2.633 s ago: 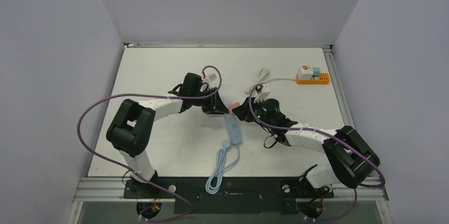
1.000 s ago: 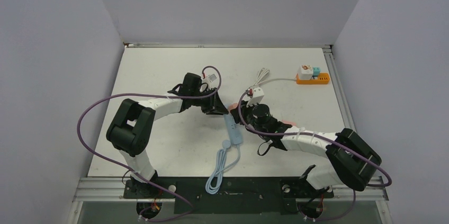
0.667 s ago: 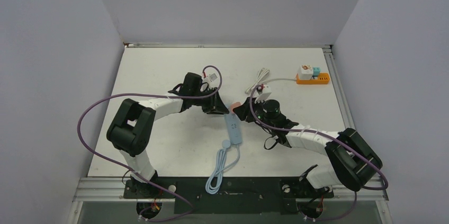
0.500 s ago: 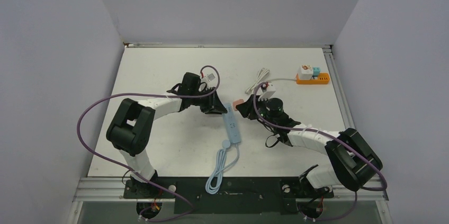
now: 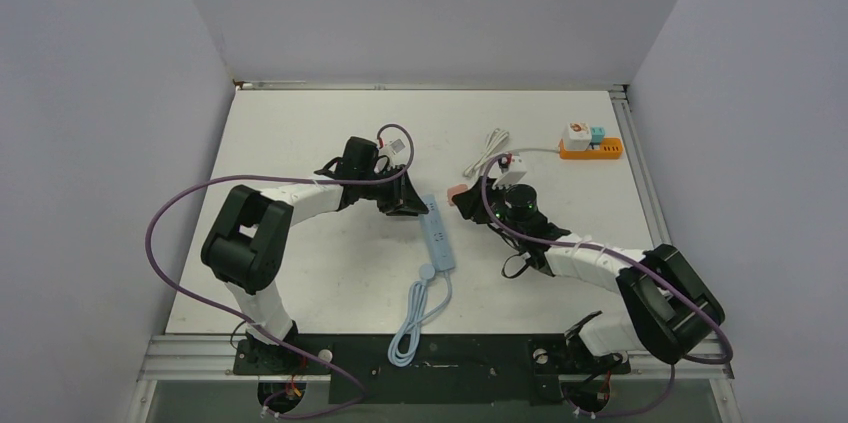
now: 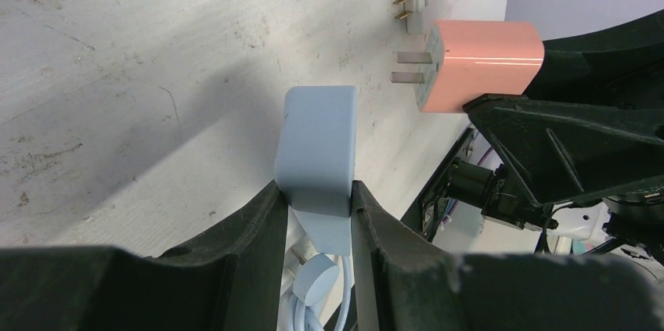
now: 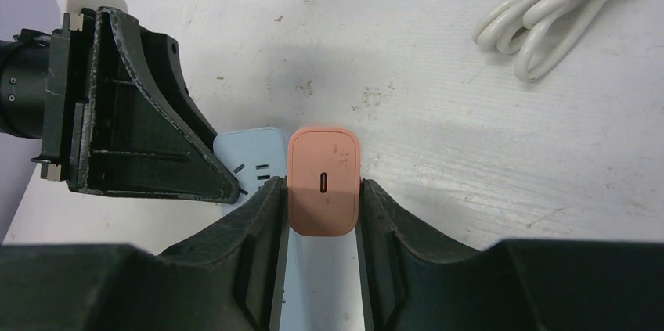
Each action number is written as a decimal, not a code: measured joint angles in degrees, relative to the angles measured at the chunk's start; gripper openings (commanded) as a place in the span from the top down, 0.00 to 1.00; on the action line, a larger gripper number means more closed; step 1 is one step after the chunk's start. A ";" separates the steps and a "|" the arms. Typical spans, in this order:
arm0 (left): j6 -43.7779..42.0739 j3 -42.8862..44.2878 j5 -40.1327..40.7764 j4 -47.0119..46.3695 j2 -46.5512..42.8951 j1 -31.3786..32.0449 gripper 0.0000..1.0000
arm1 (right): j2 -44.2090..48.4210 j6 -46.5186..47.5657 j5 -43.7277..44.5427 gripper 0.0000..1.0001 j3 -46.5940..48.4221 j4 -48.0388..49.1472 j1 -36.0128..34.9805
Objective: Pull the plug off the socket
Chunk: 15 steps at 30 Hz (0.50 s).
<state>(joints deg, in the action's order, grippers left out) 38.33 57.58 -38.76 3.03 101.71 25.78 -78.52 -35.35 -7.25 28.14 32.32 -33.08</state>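
1. Shows the left gripper (image 6: pixel 317 190) clamped on the far end of the pale blue plastic power strip (image 6: pixel 317 139), one finger against each long side.
2. Shows the right gripper (image 7: pixel 322 185) closed around the salmon-pink rounded-rectangular plug adapter (image 7: pixel 323 167), pinched by its two flat sides.
3. Places the adapter clear of the strip: both metal prongs bare, just beside the strip's far end, with a strip of white tabletop (image 5: pixel 330 273) visible between them in the left wrist view.
4. Shows the power strip with its far end held up off the table near the table's middle, its pale blue cord (image 5: pixel 408 328) looped toward the near edge.
5. Sets a coiled white cable (image 5: pixel 490 151) and an orange socket block (image 5: pixel 591 148) beyond the right gripper, neither touched.
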 measured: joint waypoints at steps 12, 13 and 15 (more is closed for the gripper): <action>0.24 0.00 0.04 -0.04 0.15 0.00 1.00 | 7.19 -0.15 9.42 0.93 -2.84 -9.05 0.46; 0.24 0.00 0.07 -0.04 0.15 0.00 1.00 | 7.17 -0.28 9.70 0.93 -3.39 -9.77 0.76; 0.24 0.00 0.07 -0.04 0.15 0.00 1.00 | 7.17 -0.35 9.99 0.92 -4.35 -11.50 1.29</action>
<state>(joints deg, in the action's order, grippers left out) 38.57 57.58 -38.70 2.98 101.86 25.78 -71.35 -35.70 2.74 23.79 20.82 -31.79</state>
